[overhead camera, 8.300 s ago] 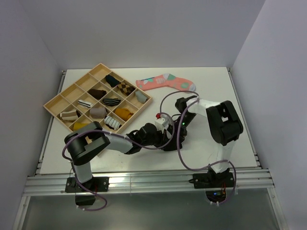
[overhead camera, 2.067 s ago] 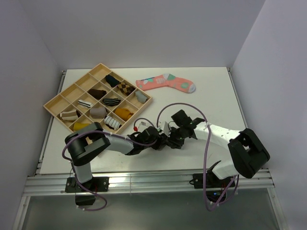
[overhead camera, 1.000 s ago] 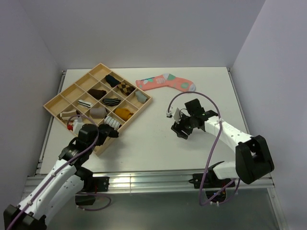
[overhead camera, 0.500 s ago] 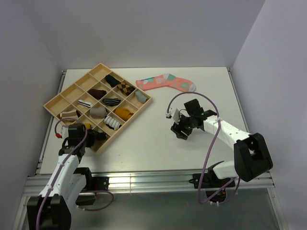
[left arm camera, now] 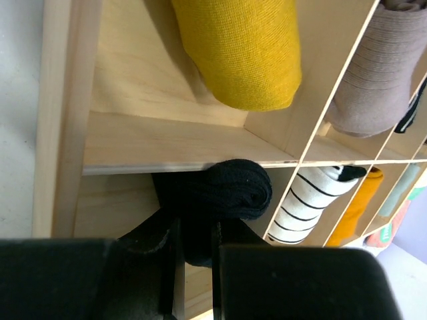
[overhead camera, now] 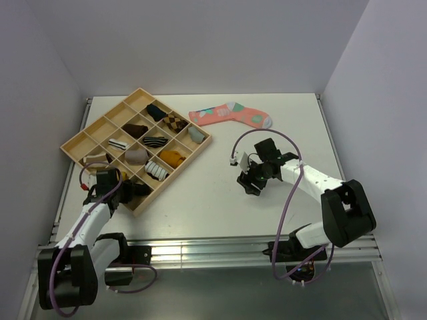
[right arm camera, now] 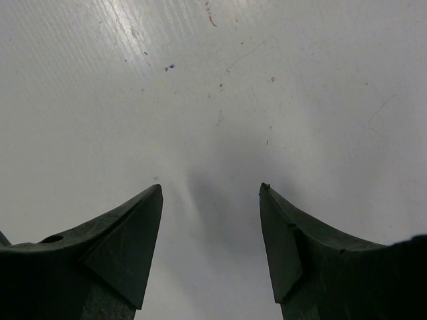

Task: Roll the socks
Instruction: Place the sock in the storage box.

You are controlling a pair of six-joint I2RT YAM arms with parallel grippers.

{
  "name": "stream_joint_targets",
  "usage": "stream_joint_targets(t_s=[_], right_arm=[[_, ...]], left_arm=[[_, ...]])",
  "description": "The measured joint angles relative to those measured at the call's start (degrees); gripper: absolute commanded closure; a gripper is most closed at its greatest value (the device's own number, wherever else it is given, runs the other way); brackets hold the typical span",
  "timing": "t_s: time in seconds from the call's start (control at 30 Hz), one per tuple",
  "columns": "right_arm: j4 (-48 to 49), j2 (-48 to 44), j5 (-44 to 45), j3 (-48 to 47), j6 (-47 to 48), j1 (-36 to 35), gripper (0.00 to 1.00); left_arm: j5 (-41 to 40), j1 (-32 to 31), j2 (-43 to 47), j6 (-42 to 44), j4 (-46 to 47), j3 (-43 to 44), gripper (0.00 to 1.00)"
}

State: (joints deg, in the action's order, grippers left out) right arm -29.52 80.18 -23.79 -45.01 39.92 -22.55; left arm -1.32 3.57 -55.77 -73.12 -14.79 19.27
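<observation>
My left gripper (overhead camera: 131,190) is at the near corner of the wooden tray (overhead camera: 75,141). In the left wrist view it (left arm camera: 195,230) is shut on a rolled black sock (left arm camera: 230,192), held low in the tray's near corner compartment. A rolled mustard-yellow sock (left arm camera: 243,50) lies in the compartment just beyond; in the top view my arm mostly hides it. My right gripper (overhead camera: 251,181) is open and empty over bare table right of centre; the right wrist view (right arm camera: 210,190) shows only white table between the fingers.
The tray's other compartments hold several small sock bundles, among them a striped one (left arm camera: 313,200) and a grey-brown one (left arm camera: 383,80). A flat pink patterned sock (overhead camera: 230,115) lies at the back of the table. Walls close in both sides.
My left arm swung from the table's middle to the tray's near corner, carrying the black roll. My right arm moved only a little and its gripper opened wider.
</observation>
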Motion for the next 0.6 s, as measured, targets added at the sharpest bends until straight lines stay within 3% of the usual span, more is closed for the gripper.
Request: stream_joint_targets(t_s=[0.1, 0.37, 0.6], right_arm=[[0.02, 0.24, -0.11, 0.0, 0.0, 0.0, 0.33], [0.26, 1.27, -0.63, 0.0, -0.02, 0.0, 0.33], [0.33, 1.73, -0.94, 0.0, -0.02, 0.0, 0.33]], left_arm=[[-0.04, 0.0, -1.09, -0.09, -1.25, 1.07, 0.94], [0.0, -0.02, -3.98, 0.48, -2.67, 2.84, 0.48], [-0.24, -0.02, -4.09, 0.07, -3.13, 4.04, 0.4]])
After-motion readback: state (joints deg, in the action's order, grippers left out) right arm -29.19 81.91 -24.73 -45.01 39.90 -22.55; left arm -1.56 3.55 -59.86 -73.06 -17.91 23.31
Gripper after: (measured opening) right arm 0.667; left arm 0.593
